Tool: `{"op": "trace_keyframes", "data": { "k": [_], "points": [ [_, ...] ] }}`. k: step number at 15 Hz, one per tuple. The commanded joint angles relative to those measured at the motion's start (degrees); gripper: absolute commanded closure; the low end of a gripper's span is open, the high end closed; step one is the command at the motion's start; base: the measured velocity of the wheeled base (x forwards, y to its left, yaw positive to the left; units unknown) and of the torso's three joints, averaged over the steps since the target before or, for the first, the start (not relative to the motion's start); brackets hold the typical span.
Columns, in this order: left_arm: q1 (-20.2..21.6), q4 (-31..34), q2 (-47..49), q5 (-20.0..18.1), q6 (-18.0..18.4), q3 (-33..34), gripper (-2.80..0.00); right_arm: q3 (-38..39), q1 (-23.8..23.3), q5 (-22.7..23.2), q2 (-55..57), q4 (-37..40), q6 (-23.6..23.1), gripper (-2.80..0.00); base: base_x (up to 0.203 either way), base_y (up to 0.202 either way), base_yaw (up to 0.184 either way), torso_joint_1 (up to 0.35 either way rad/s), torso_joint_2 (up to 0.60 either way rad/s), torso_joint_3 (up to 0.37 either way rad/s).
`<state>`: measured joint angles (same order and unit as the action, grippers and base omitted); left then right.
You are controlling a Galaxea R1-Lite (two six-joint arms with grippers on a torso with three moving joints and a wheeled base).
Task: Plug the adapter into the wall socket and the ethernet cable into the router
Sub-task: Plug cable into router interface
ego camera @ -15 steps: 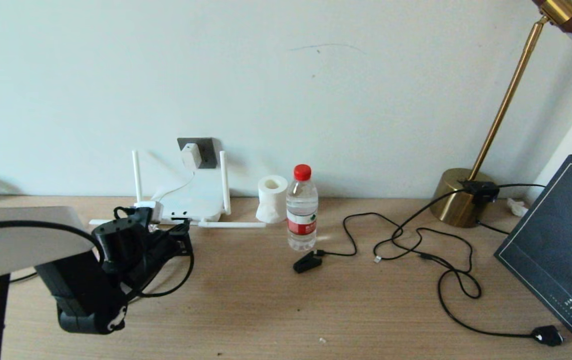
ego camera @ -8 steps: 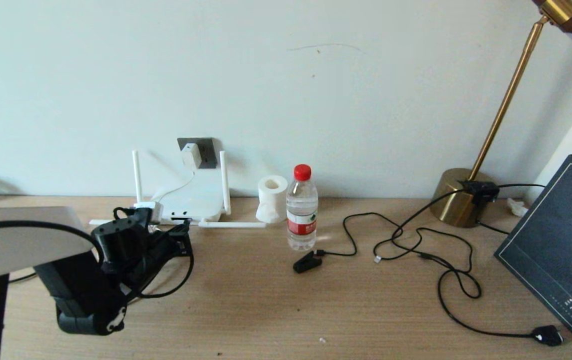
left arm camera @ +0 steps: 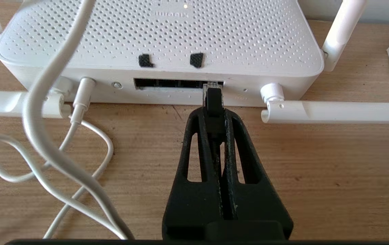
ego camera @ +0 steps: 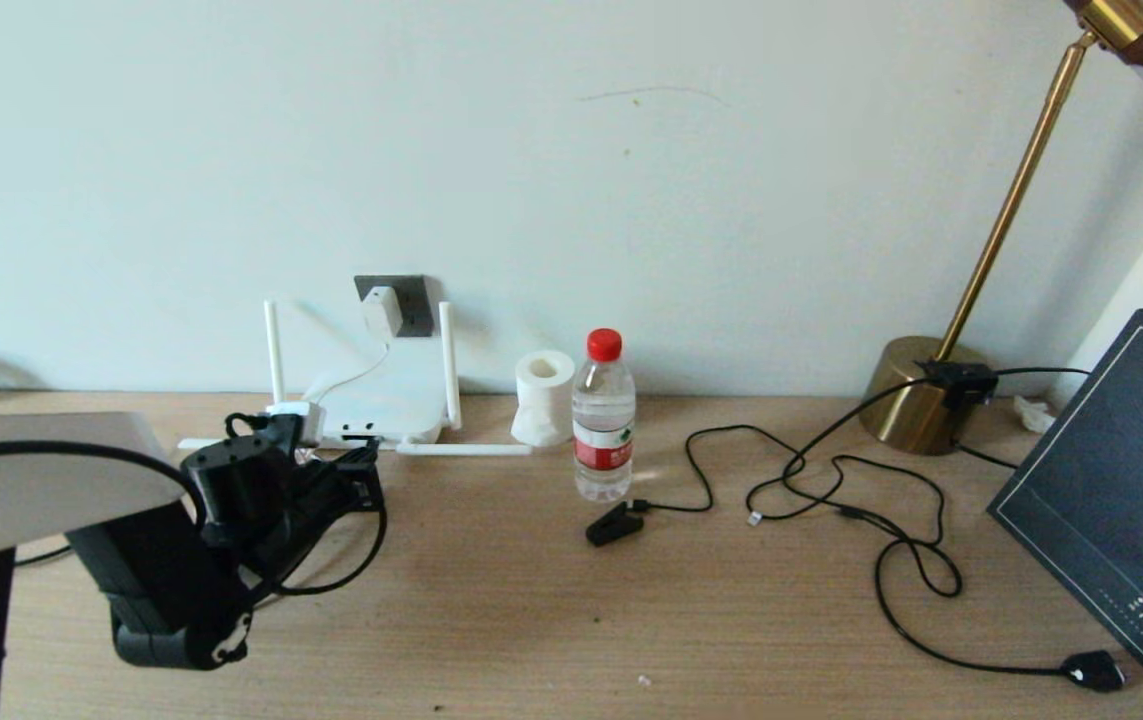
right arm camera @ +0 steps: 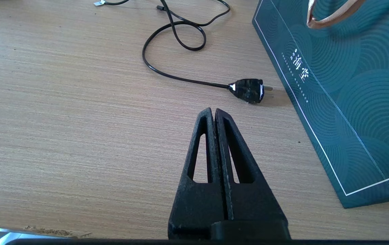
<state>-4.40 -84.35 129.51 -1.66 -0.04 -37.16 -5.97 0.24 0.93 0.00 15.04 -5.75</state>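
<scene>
The white router lies flat against the wall under the dark grey wall socket. The white adapter sits plugged into the socket, and its thin cord drops to the router. In the left wrist view my left gripper is shut on the ethernet cable. The cable's clear tip is in the right end of the router's dark slot. The black cable loops back under my left arm. My right gripper hovers shut and empty over bare desk.
A water bottle and a paper roll stand right of the router. A black clip plug and thin black cords sprawl toward a brass lamp base. A teal box fills the right edge. White cords lie beside the router.
</scene>
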Motion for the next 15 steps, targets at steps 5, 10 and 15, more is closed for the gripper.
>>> {"op": "trace_keyframes", "data": {
  "k": [5, 10, 15],
  "points": [
    [0.01, -0.38, 0.30, -0.01, -0.05, -0.55, 0.00, 0.00, 0.02, -0.05, 0.09, 0.07, -0.05, 0.00, 0.000, 0.000, 0.000, 0.000, 0.00, 0.000],
    [0.01, -0.38, 0.56, -0.01, -0.05, -0.72, 0.00, 0.00, 0.02, 0.04, 0.09, 0.07, -0.05, 0.00, 0.000, 0.000, 0.000, 0.000, 0.00, 0.000],
    [0.01, -0.30, 0.83, -0.01, -0.05, -1.22, 0.00, 0.00, 0.02, 0.04, 0.09, 0.07, -0.05, 0.00, 0.000, 0.000, 0.000, 0.000, 0.00, 0.000]
  ]
}}
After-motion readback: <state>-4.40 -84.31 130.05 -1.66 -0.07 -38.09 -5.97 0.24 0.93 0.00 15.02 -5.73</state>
